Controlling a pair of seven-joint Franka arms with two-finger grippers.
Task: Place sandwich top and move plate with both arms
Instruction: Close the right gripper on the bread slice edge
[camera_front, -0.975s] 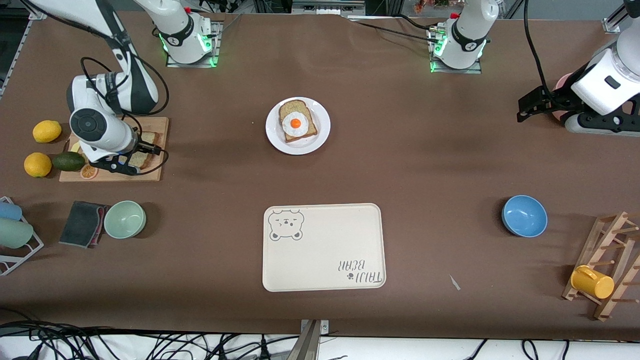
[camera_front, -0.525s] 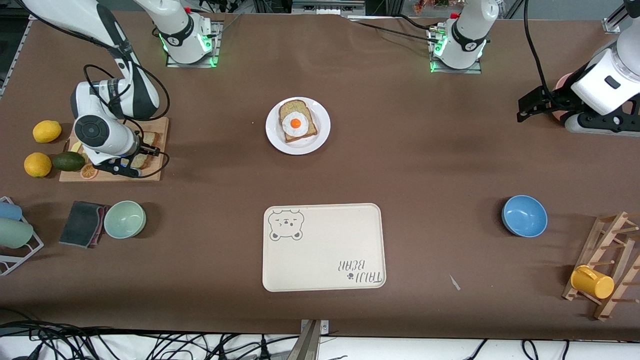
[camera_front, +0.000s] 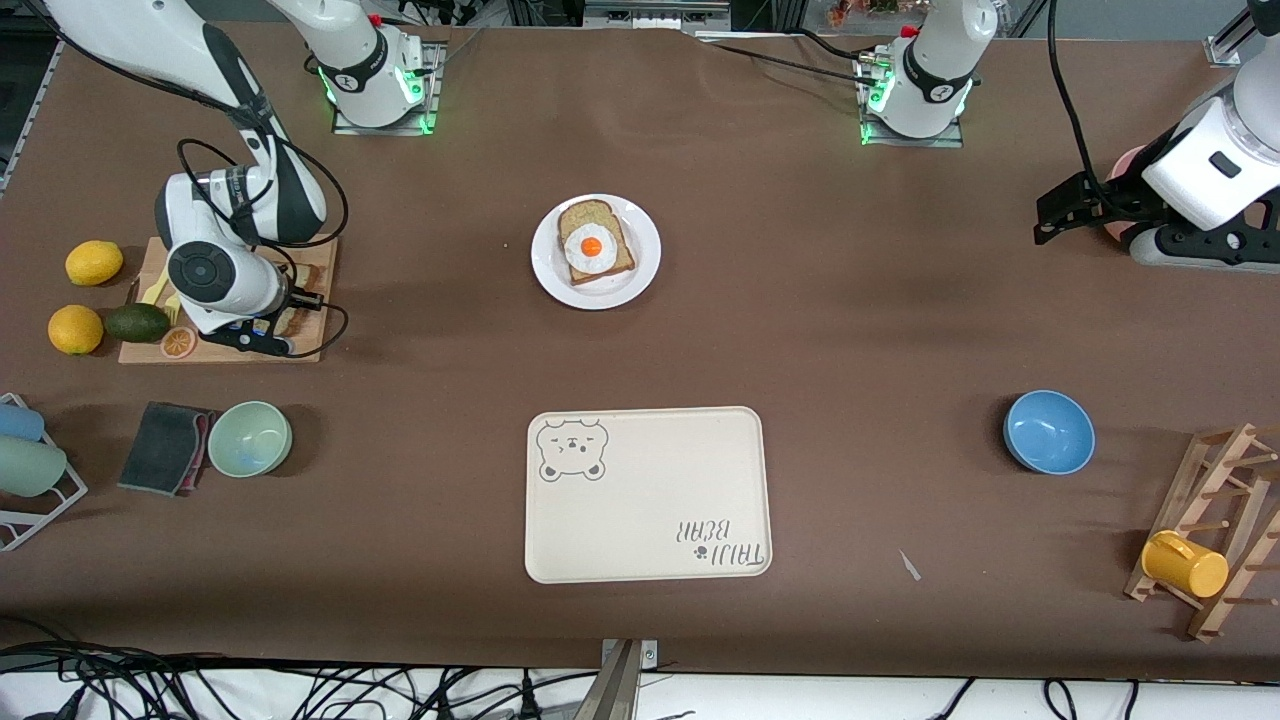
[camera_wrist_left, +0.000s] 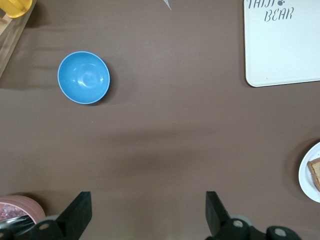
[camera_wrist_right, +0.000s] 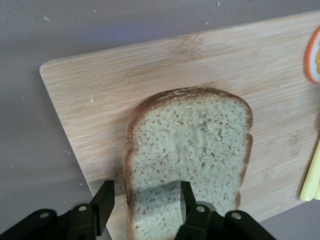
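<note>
The sandwich top (camera_wrist_right: 195, 145), a plain brown-crusted slice, lies flat on a wooden cutting board (camera_wrist_right: 150, 70) at the right arm's end of the table. My right gripper (camera_wrist_right: 145, 192) is low over it and open. One finger stands over the board just outside the crust and the other over the crumb. In the front view that gripper (camera_front: 268, 340) hides most of the slice. The white plate (camera_front: 645, 250) sits mid-table and carries a bread slice with a fried egg (camera_front: 592, 245). My left gripper (camera_wrist_left: 148, 200) waits open over bare table at the left arm's end (camera_front: 1050, 215).
The bear-printed tray (camera_front: 650, 500) lies nearer the front camera than the plate. Two lemons (camera_front: 94, 262) lie just beside the board, an avocado (camera_front: 137, 322) partly on it and an orange slice (camera_front: 178, 342) on it. A green bowl (camera_front: 249, 438), dark cloth (camera_front: 165, 447), blue bowl (camera_front: 1048, 431) and wooden rack with yellow mug (camera_front: 1185, 563) stand around.
My right wrist has shifted a little along the board toward the table's middle, and its jaws have narrowed around the slice's edge. The left arm has not moved.
</note>
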